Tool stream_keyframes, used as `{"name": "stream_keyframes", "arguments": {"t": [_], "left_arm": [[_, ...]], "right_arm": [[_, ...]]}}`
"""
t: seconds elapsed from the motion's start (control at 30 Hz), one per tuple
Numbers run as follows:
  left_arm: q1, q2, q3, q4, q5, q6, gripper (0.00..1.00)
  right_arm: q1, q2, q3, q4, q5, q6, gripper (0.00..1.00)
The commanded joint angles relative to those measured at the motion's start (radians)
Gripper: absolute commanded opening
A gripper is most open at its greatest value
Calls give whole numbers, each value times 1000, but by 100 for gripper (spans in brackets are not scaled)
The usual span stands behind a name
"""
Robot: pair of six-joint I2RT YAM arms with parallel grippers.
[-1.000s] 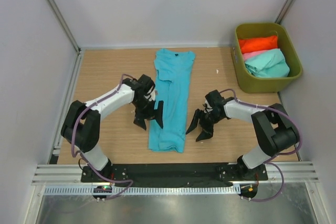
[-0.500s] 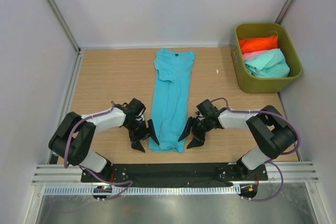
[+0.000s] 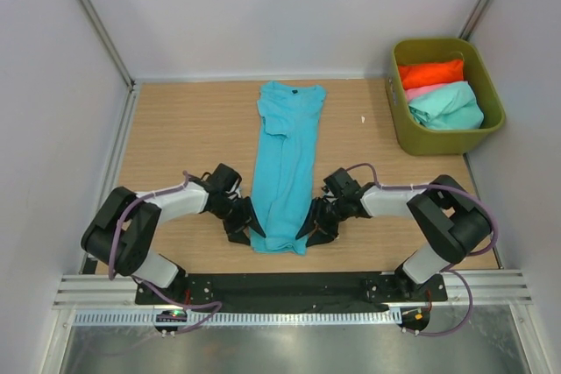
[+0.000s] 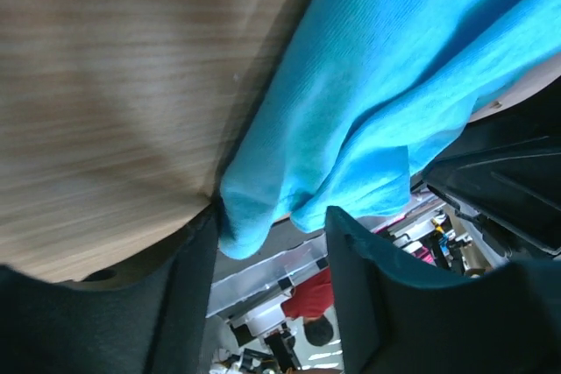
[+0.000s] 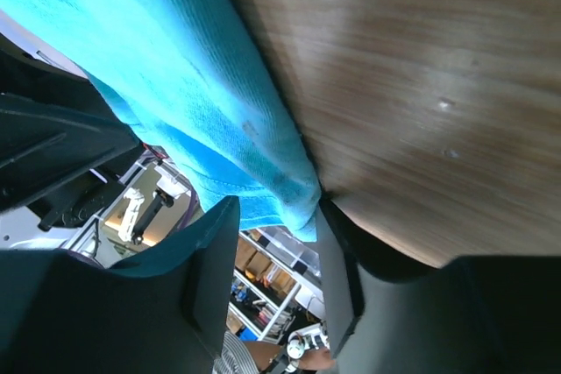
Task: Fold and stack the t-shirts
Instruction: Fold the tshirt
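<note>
The turquoise shirt (image 3: 283, 164) is lying lengthwise on the table (image 3: 175, 129). The left gripper (image 3: 245, 223) and right gripper (image 3: 314, 225) are straddling its near corners, jaws spread around the cloth.

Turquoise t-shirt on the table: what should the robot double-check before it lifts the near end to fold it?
1. Turquoise t-shirt lies as a straight, narrow strip: ok.
2. Left gripper at the near hem's left corner: ok.
3. Right gripper at the right corner: ok.
4. Cloth sits between each gripper's fingers in the wrist views: ok.
5. Jaws closed on the cloth: not ok, gaps show.
6. All cloth layers caught: cannot tell.
</note>
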Motion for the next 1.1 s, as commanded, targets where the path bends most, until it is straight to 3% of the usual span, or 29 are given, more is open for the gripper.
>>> {"name": "stream_keyframes", "arguments": {"t": [0.0,0.1,0.2,0.23,0.4,0.63,0.9,1.07], "left_arm": [[8,27,-18,91,-64,8,50],[8,34,-19,95,-62,8,37],[8,31,-10,83,-65,23,5],[8,25,4,63,-70,34,0],[8,-1,85,19,-33,115,0],[13,-3,356,-83,-27,264,0],[100,129,654,-104,-30,357,0],[180,309,792,-80,5,363,0]], "right_arm": [[7,3,-28,9,36,14,43],[6,-8,-42,31,27,20,29],[6,-23,-34,32,22,11,13],[-2,-29,-27,23,22,-6,2],[-65,-86,77,-95,42,-119,1],[-203,-74,318,-334,68,-337,1],[-290,6,542,-321,77,-374,2],[-364,129,642,-267,68,-371,1]]}}
